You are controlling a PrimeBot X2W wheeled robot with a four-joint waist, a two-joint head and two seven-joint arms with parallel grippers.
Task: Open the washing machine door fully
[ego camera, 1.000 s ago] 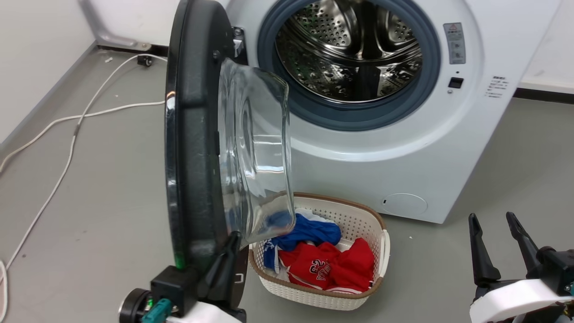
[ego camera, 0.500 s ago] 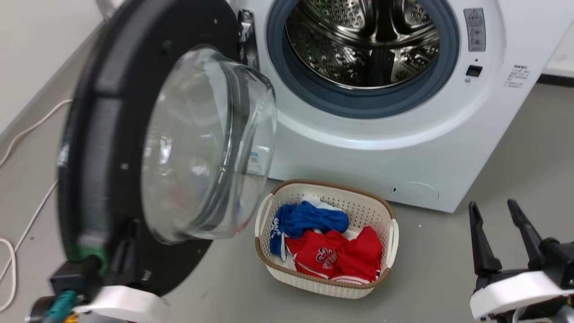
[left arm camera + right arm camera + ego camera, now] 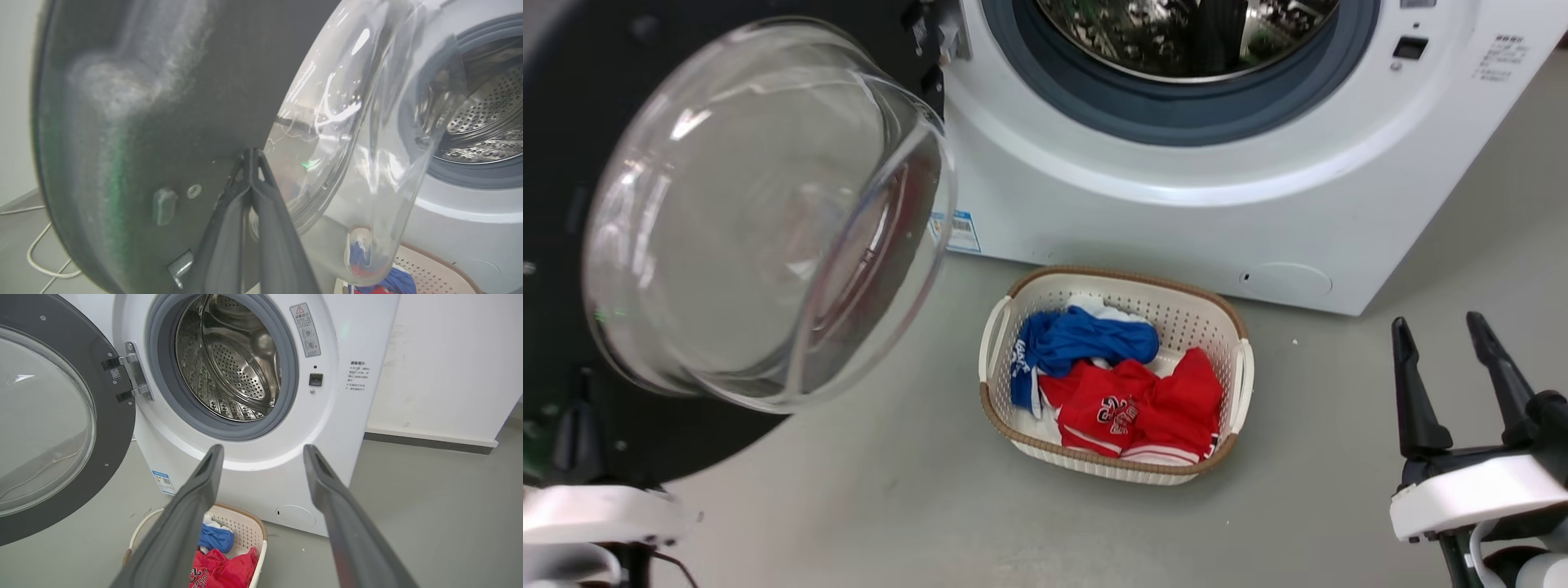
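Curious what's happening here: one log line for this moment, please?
washing machine door: wide open | left gripper: shut, at door's inner face | right gripper: open, empty

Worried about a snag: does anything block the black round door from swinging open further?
Nothing visible does. The white wicker-trimmed laundry basket sits on the inner side of the glossy black round washing machine door; behind it, a white cable lies on the floor.

You see a black door with clear glass at 9 o'clock. At 12, a white washer has a grey gasket and a dotted steel drum. At 6, a white, brown-rimmed basket holds red and blue clothes.
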